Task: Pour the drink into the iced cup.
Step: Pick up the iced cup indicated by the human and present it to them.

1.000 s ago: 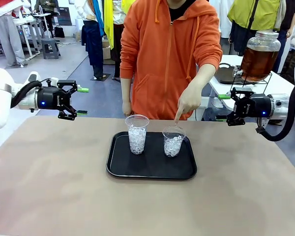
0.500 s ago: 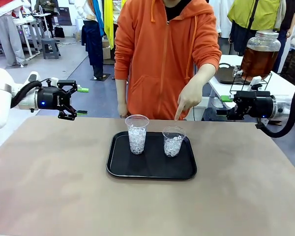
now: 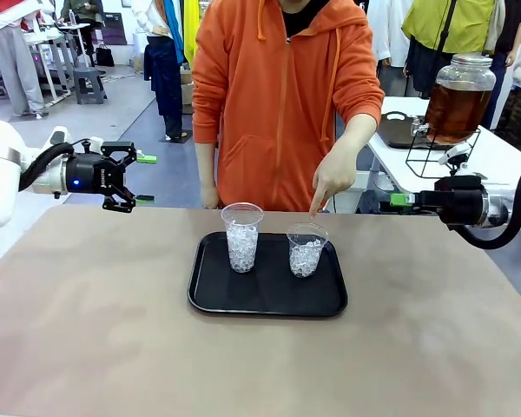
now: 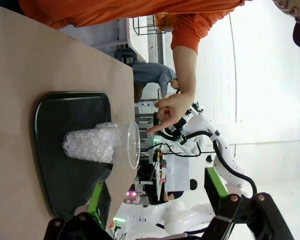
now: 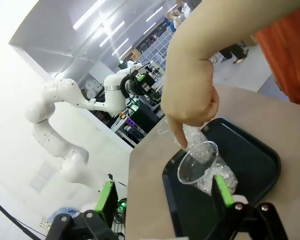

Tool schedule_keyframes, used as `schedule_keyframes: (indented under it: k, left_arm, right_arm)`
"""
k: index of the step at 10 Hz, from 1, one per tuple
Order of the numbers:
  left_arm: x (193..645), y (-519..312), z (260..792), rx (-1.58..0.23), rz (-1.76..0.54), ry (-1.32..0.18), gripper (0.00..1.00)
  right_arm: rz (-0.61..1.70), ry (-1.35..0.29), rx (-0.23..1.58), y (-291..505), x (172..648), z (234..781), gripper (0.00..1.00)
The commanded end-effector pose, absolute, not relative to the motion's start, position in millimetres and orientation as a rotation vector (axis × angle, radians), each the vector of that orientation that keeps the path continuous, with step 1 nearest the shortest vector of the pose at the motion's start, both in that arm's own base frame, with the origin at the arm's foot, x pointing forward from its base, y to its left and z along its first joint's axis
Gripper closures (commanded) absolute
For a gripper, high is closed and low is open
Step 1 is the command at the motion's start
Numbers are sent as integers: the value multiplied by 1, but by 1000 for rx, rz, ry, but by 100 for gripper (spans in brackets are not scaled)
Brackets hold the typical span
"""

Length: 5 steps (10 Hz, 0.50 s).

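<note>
- Two cups of ice, upright on a black tray in the middle of the bench. On the robot's left the tall cup, on the right the short cup, close but apart.
- Why on a tray?
- Maybe to catch drips. Raised rim all round, so no sliding a cup off. Up and over only.
- And the hand?
- Belongs to the person across the bench. One finger down, tip just above the short cup's far rim. Likely showing which cup to fill.
- And the drink?
- None in either cup yet. Brown like tea, inside a big lidded jar on a wire stand, on a white side table behind the right arm. Well apart from the cups.
- And the left pincer?
- Spread wide, holding nothing, hanging by the bench's far left corner, turned toward the tray.
- And the right pincer?
- Spread too, holding nothing, by the far right edge of the bench. Seen side-on from the front, but plainly apart in its wrist view.
- Room to move?
- Plenty. Bare bench left, right and on the near side of the tray. Tight spots: the pointing hand over the short cup, the small gap between the cups, and the far bench edge close behind the tray, right by the person.
- Hard part?
- Probably bringing cup and jar together across all that space. Thin clear cups too, easy to squash or tip, by the look of them.
</note>
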<state>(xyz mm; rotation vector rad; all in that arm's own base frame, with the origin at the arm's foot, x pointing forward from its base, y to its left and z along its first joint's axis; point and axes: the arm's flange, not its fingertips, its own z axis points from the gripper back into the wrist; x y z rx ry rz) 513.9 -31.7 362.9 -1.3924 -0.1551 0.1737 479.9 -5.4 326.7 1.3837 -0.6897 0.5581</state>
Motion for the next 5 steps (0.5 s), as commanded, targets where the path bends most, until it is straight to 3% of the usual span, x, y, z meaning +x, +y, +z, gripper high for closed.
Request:
schedule_keyframes:
  k: [1,3,5]
  left_arm:
    - [514,-32,363,-1395,170,-168,0]
    - [514,-32,363,-1395,170,-168,0]
    - [514,-32,363,-1395,170,-168,0]
  right_arm:
    - [515,-684,1387,-6,484,333,0]
    - [553,-688,1385,-6,480,327,0]
    - [743,-915,1291,4,485,317,0]
